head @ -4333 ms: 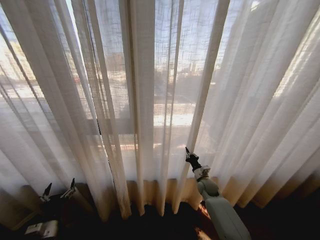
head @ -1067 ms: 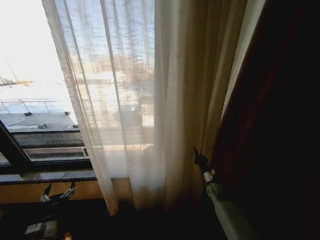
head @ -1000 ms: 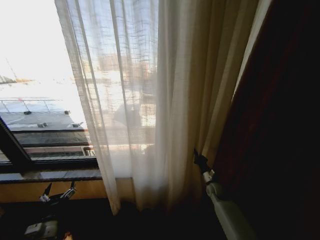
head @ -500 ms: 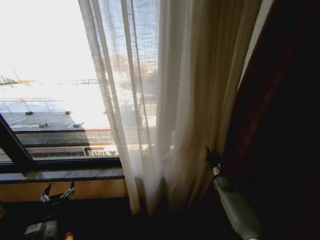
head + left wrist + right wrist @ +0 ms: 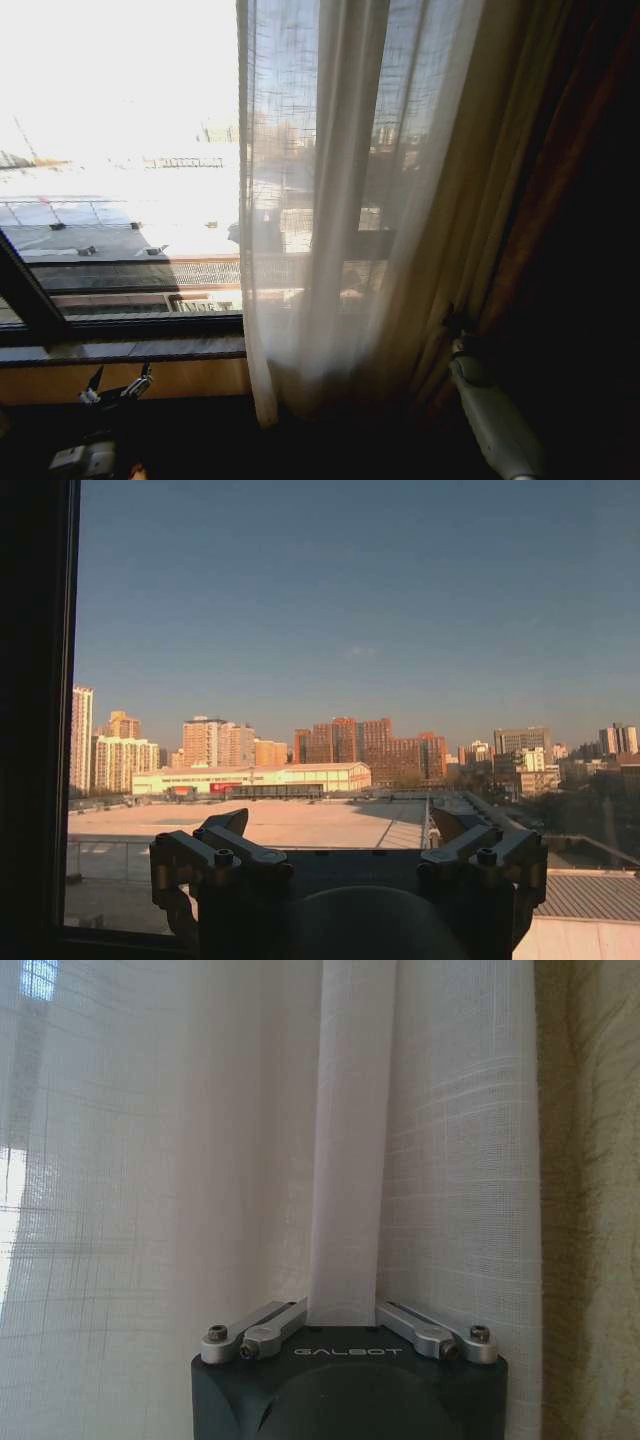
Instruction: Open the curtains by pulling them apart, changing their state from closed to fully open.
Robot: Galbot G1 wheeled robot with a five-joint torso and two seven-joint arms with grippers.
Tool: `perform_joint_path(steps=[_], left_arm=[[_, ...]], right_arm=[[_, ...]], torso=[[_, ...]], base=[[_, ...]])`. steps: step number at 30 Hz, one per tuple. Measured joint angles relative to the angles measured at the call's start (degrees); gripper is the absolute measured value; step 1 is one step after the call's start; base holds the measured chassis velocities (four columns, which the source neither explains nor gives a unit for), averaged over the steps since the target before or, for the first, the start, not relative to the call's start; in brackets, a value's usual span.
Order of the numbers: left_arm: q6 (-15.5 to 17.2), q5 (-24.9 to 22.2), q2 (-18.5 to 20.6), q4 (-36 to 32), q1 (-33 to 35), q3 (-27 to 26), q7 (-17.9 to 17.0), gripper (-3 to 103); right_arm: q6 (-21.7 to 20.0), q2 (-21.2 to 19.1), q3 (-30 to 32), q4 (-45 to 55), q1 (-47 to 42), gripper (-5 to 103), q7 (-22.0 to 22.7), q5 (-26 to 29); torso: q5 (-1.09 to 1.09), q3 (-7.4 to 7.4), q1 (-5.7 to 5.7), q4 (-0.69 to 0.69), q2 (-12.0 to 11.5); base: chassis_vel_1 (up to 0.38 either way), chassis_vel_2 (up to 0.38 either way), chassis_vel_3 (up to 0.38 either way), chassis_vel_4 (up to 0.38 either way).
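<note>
The sheer cream curtains (image 5: 340,230) hang bunched in folds over the right half of the window, their free edge near the middle of the head view. My right gripper (image 5: 458,325) is low among the folds at the right. In the right wrist view one vertical fold of the curtains (image 5: 350,1160) runs down between its fingers (image 5: 272,1322), and the gripper (image 5: 345,1310) is shut on it. My left gripper (image 5: 115,385) rests low at the left below the sill. It stands open (image 5: 340,830) with nothing in it, facing the bare glass.
A dark brown drape (image 5: 590,250) fills the far right, just beyond the right arm. A black window frame bar (image 5: 25,295) slants at the left above a stone sill (image 5: 120,350). Outside the glass are rooftops and city buildings (image 5: 340,745).
In the last second the curtain's free edge has slid right, uncovering more window. My right gripper has moved right with the fabric toward the brown drape. The left arm has stayed still.
</note>
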Motion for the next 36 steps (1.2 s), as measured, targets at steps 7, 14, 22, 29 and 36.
perform_joint_path(steps=[7, 14, 22, 29, 36], left_arm=[[0.01, 0.00, 0.00, 0.00, 0.00, 0.00, 0.00, 100], [0.01, 0.00, 0.00, 0.00, 0.00, 0.00, 0.00, 100], [0.01, 0.00, 0.00, 0.00, 0.00, -0.01, 0.00, 100], [0.01, 0.00, 0.00, 0.00, 0.00, 0.00, 0.00, 100], [0.01, 0.00, 0.00, 0.00, 0.00, 0.00, 0.00, 100]], right_arm=[[-1.05, 0.39, -1.63, 10.03, -4.76, 15, -6.10, 5.37], [-6.00, 0.65, -2.26, 23.87, -12.01, 42, -6.90, 6.98], [-6.09, 0.22, -0.87, 31.13, -18.59, 70, -7.84, 6.83], [-5.20, 1.16, -0.22, 34.29, -22.33, 96, -8.63, 4.99], [-4.97, 1.76, -0.27, 35.85, -23.58, 100, -8.85, 4.35]], torso=[[-0.03, 0.00, 0.00, -0.01, 0.00], [-0.04, -0.01, 0.00, 0.00, 0.00], [-0.04, -0.01, 0.00, 0.00, 0.00], [-0.03, -0.01, 0.00, 0.00, 0.01], [-0.03, -0.01, 0.00, 0.00, 0.01]], base=[[0.000, 0.000, 0.000, 0.000], [0.000, 0.000, 0.000, 0.000], [0.000, 0.000, 0.000, 0.000], [0.000, 0.000, 0.000, 0.000], [0.012, 0.012, -0.010, -0.016]])
